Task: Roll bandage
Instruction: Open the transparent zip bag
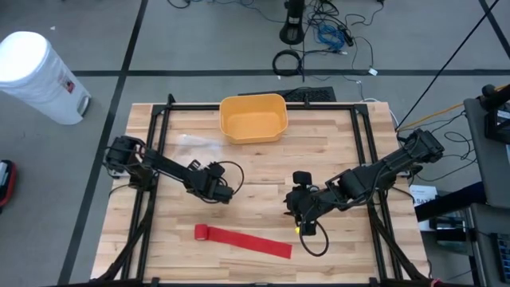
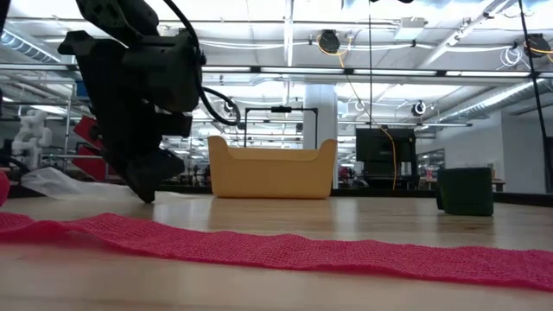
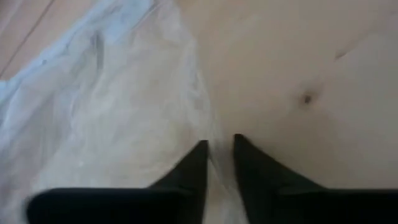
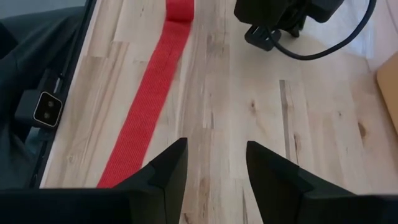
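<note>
**Red bandage lies unrolled on the table**

The left tool [image 1: 224, 191] hovers low over the table, fingers nearly pressed together, at the edge of a clear plastic wrapper [image 1: 195, 143]. The red bandage [image 1: 243, 240] stretches flat along the near edge. The right tool [image 1: 301, 217] hovers spread, empty.

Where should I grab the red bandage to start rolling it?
Judging by its pose, take the red bandage at its folded, slightly raised end, coming from above. The rest lies flat on the table, offering no edge. The left hand is nearer that end.
</note>
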